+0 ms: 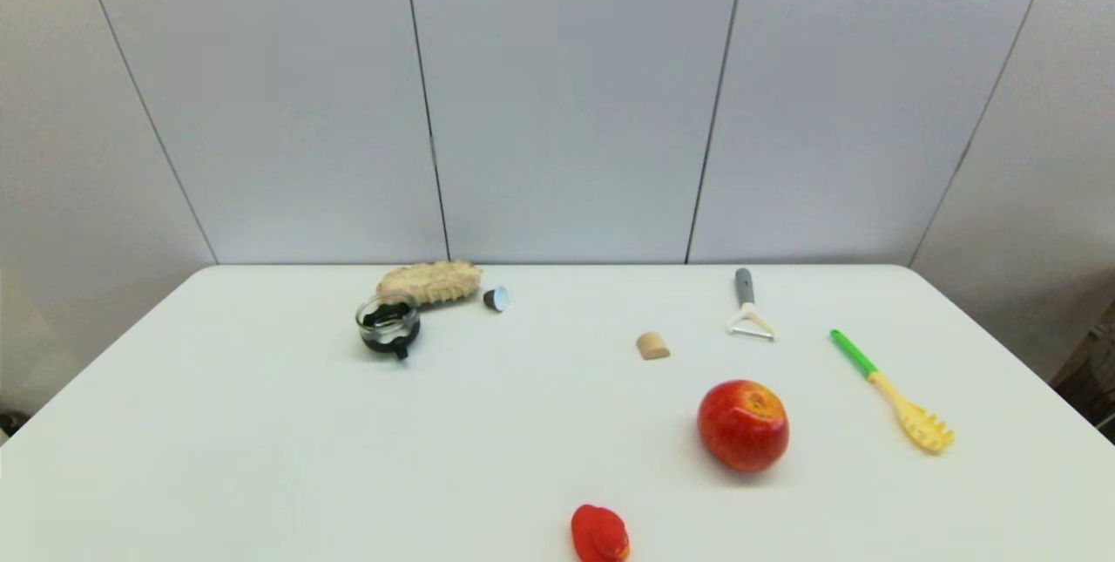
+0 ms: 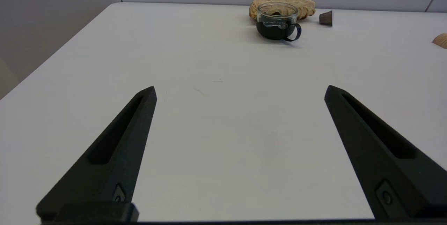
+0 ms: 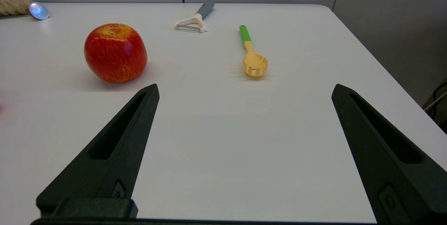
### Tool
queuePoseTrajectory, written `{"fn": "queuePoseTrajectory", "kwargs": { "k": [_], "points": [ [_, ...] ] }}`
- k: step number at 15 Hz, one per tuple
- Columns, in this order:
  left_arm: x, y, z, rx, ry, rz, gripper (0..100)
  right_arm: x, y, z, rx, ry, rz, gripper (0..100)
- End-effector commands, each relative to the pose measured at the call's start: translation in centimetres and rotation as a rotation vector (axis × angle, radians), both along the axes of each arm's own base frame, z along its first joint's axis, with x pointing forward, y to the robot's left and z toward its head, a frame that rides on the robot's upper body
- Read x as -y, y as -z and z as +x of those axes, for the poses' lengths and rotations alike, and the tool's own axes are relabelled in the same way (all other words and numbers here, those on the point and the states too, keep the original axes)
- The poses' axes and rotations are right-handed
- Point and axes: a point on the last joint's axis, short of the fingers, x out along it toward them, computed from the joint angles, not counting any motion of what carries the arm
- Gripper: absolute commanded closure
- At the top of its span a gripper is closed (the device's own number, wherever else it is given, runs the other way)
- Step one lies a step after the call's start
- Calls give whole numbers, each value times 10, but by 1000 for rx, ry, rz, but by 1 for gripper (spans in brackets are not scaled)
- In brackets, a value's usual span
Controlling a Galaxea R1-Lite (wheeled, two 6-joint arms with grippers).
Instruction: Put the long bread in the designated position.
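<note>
Long bread (image 1: 429,281) sits at the far left edge of the surface (image 1: 261,423), right behind a glass cup (image 1: 388,324). Left tool (image 2: 239,90) and right tool (image 3: 244,89) both hover spread wide, gripping nothing.

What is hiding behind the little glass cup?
The long bread lies right behind the glass cup, near the table's far edge. The cup covers part of the bread's front, so that bit can't be seen. A small dark cap sits beside the bread.
</note>
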Motion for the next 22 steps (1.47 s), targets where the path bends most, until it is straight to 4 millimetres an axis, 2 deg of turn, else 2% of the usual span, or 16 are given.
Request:
{"fn": "queuePoseTrajectory", "kwargs": {
  "k": [1,22],
  "points": [
    [0,0,0,-3,0,0,0,0,0,0,0,-1,0,0],
    [0,0,0,-3,0,0,0,0,0,0,2,-1,4,0]
  ]
}}
